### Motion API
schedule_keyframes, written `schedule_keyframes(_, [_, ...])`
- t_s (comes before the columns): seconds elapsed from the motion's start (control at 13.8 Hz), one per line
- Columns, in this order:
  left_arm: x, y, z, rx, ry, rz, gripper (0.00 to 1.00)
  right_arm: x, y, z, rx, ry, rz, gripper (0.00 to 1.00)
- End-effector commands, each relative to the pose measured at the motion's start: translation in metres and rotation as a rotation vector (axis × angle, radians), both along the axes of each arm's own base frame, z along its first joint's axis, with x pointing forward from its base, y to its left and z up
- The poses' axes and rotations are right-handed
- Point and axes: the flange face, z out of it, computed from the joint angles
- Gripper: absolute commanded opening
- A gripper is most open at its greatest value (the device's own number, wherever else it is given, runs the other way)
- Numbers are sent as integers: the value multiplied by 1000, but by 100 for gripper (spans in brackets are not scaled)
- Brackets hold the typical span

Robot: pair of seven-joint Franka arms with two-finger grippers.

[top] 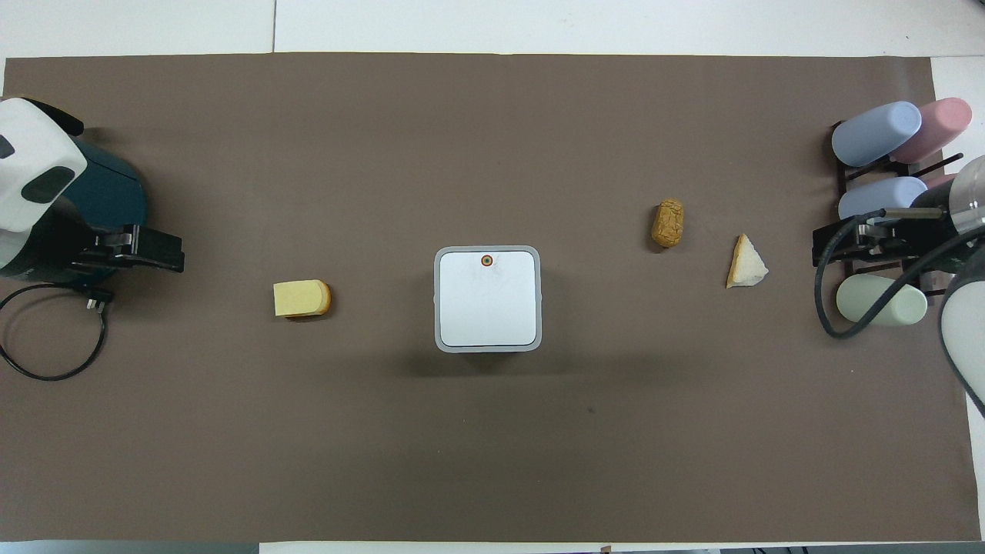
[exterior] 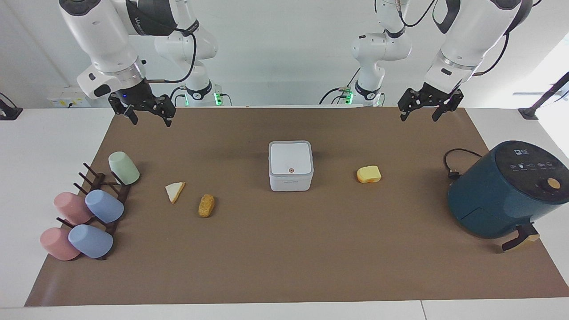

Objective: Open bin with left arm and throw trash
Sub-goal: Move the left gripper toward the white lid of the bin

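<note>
Left claw and right claw hang raised, fingers spread — bin lid shut.

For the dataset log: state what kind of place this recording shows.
Probably a robotics lab staged as a kitchen: two white arms stand at a table with a brown mat, a teal air fryer, a cup rack, a small white bin and food scraps.
</note>
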Motion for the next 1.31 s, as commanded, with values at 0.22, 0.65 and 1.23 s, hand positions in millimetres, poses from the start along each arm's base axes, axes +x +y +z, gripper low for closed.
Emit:
schedule_keyframes(0.22, [-10, -2, 2, -9, 2, -5, 100, -2, -2, 2, 7, -10, -22, 100])
schedule_keyframes(0.65, [-11, -52, 9, -38, -67, 10, 100, -3, -1, 3, 18, -8, -15, 100])
schedule_keyframes(1.23, [12, -242, -72, -144, -24, 76, 0, -1, -1, -10, 21, -54, -21, 100])
